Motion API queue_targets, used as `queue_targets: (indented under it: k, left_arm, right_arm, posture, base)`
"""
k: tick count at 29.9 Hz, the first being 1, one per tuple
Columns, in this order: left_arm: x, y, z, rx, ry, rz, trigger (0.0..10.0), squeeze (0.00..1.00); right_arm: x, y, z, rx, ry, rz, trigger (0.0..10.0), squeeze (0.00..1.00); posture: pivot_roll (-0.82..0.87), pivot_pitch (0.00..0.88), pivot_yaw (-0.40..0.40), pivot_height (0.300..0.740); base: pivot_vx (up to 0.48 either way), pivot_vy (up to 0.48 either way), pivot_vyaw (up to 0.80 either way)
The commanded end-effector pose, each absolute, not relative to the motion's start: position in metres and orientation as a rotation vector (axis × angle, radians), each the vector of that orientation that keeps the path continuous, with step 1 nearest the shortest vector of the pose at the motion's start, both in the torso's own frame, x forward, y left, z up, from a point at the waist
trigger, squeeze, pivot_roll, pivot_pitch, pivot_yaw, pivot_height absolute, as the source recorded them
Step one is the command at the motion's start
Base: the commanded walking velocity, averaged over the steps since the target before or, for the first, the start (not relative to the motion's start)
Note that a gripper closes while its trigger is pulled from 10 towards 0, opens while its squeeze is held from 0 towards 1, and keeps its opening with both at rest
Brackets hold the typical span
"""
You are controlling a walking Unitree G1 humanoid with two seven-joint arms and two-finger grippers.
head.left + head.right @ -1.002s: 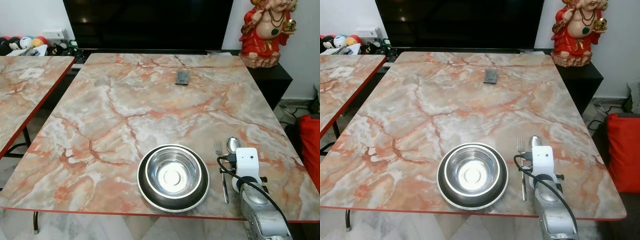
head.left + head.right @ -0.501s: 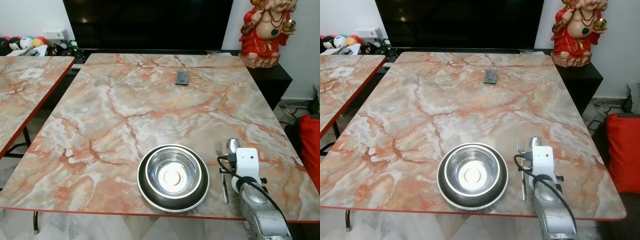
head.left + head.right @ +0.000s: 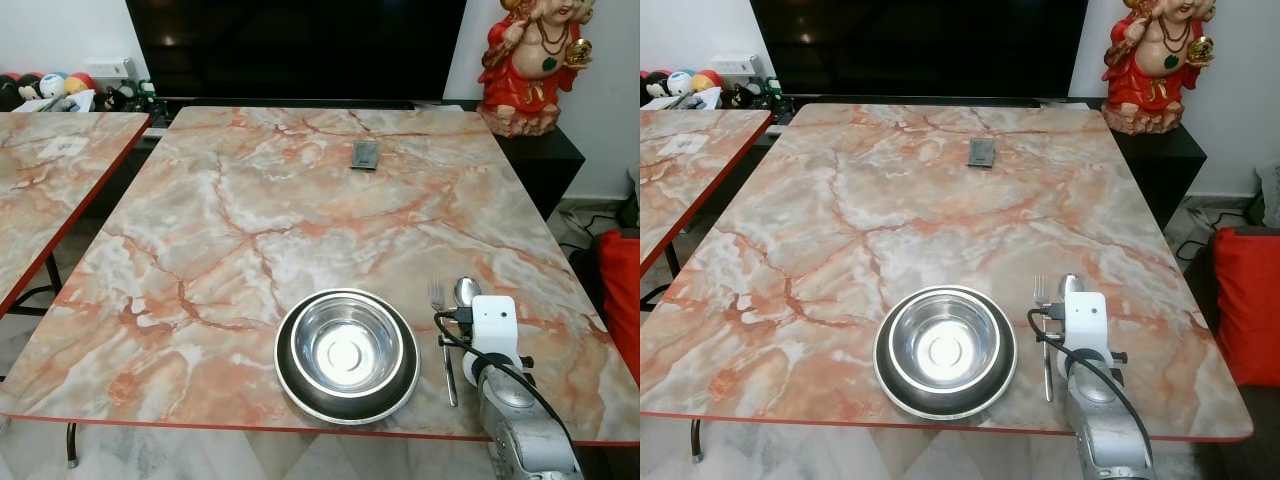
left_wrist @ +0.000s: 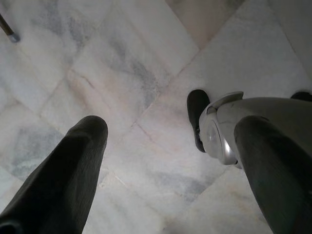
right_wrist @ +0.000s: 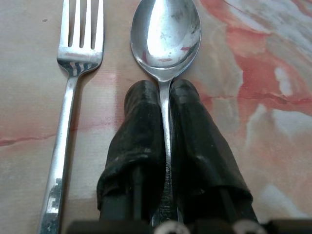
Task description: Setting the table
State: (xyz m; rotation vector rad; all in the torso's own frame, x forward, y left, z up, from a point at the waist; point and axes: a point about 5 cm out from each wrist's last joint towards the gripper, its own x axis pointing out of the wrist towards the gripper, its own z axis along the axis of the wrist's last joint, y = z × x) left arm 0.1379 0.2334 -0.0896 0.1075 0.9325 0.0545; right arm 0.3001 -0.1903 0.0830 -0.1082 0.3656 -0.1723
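Note:
A steel bowl point(image 3: 346, 353) sits in a dark plate near the front edge of the marble table point(image 3: 250, 220). To its right lie a fork point(image 3: 441, 330) and a spoon point(image 3: 466, 290), side by side and parallel. My right gripper point(image 5: 165, 92) rests low on the table, shut on the spoon's handle, with the spoon's bowl point(image 5: 165, 34) just beyond the fingertips point(image 5: 141, 97) and the fork point(image 5: 73, 73) beside them. From the head, its white wrist module point(image 3: 494, 325) covers the fingers. My left gripper point(image 4: 170, 129) hangs open over the floor.
A small dark flat object point(image 3: 365, 155) lies at the table's far middle. A red figurine point(image 3: 530, 65) stands on a dark cabinet at the back right. A second marble table point(image 3: 50, 170) is to the left, and a red cushion point(image 3: 625, 290) to the right.

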Motion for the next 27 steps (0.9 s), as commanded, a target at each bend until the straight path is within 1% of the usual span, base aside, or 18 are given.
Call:
queue_targets:
  k: [1,3,4,5,8,14,15,16,17,27]
  left_arm:
    - [0.1313,0.2322,-0.0926,0.108,0.96,0.054,10.0,0.0]
    - [0.1309,0.2321,-0.0928,0.107,0.96,0.054,10.0,0.0]
    - [0.1307,0.2319,-0.0929,0.107,0.96,0.054,10.0,0.0]
    - [0.1307,0.2318,-0.0929,0.107,0.96,0.054,10.0,0.0]
    - [0.1307,0.2315,-0.0929,0.106,0.96,0.053,10.0,0.0]
    - [0.1304,0.2312,-0.0931,0.106,0.961,0.054,10.0,0.0]
    - [0.1302,0.2311,-0.0932,0.105,0.961,0.054,10.0,0.0]
    - [0.1301,0.2311,-0.0932,0.105,0.961,0.054,10.0,0.0]
    - [0.1294,0.2311,-0.0934,0.105,0.962,0.054,10.0,0.0]
    - [0.1287,0.2311,-0.0938,0.105,0.968,0.054,10.0,0.0]
  right_arm:
    - [0.2961,-0.1891,0.0765,-0.096,0.402,-0.17,10.0,0.2]
    - [0.2962,-0.1888,0.0766,-0.097,0.402,-0.169,10.0,0.21]
    - [0.2965,-0.1889,0.0768,-0.097,0.401,-0.169,10.0,0.28]
    - [0.2968,-0.1889,0.0769,-0.097,0.401,-0.169,10.0,0.49]
    - [0.2976,-0.1887,0.0772,-0.098,0.4,-0.168,10.0,0.51]
    - [0.2993,-0.1879,0.0784,-0.1,0.398,-0.166,10.0,0.46]
    - [0.2995,-0.1881,0.0785,-0.101,0.398,-0.166,10.0,0.4]
    - [0.2995,-0.1882,0.0785,-0.102,0.398,-0.167,10.0,0.4]
    - [0.2997,-0.1882,0.0787,-0.103,0.397,-0.168,10.0,0.0]
    - [0.301,-0.188,0.0801,-0.106,0.393,-0.166,10.0,0.0]
  posture:
    - [0.01,0.116,0.008,0.74]
    - [0.01,0.116,0.008,0.74]
    - [0.01,0.117,0.007,0.74]
    - [0.0,0.117,0.007,0.74]
    - [0.0,0.117,0.006,0.74]
    - [0.0,0.117,0.005,0.74]
    - [0.0,0.117,0.004,0.74]
    - [0.0,0.117,0.004,0.74]
    - [0.0,0.117,0.004,0.74]
    - [0.01,0.118,0.004,0.74]
  base:
    - [0.0,0.0,0.0]
    - [0.0,0.0,0.0]
    - [0.0,0.0,0.0]
    - [0.0,0.0,0.0]
    - [0.0,0.0,0.0]
    - [0.0,0.0,0.0]
    - [0.0,0.0,0.0]
    - [0.0,0.0,0.0]
    - [0.0,0.0,0.0]
    - [0.0,0.0,0.0]
